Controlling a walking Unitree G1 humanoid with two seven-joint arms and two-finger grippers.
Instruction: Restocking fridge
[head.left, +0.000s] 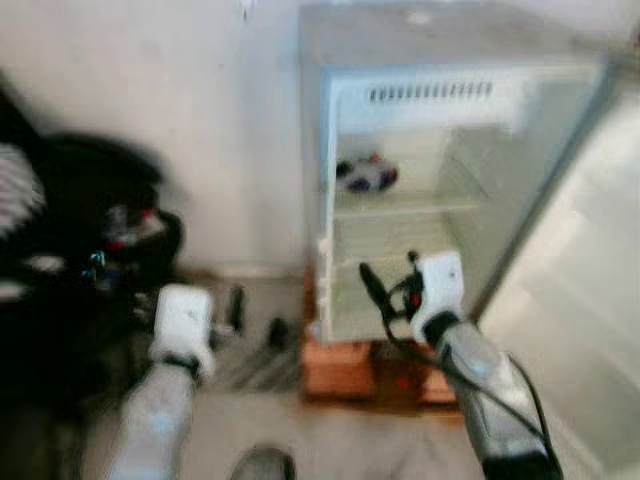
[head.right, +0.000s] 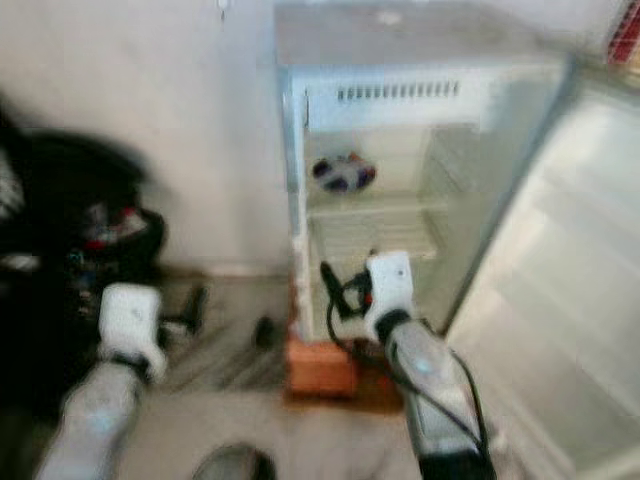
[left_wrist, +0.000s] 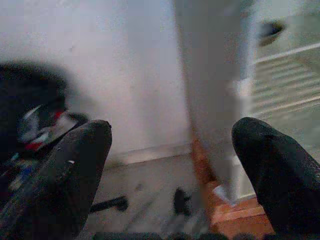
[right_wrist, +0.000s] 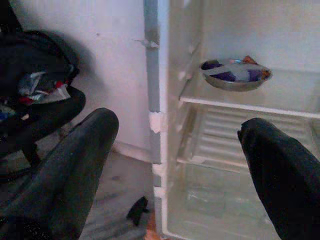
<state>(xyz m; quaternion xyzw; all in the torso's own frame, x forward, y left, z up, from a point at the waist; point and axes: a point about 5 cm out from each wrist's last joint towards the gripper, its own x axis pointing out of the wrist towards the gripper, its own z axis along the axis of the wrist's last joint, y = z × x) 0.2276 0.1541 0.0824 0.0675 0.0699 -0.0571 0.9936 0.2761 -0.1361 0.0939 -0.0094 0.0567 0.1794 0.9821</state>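
A: What are the arms like?
B: 2 silver arms with white wrist blocks; the right arm (head.left: 480, 375) has black cable, and long black fingers (right_wrist: 75, 170)

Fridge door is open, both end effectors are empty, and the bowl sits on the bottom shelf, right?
Not quite. The fridge door is open and both end effectors, left and right, are empty with fingers apart, but the bowl sits on the upper shelf, with more racks below it. The right wrist view shows this.
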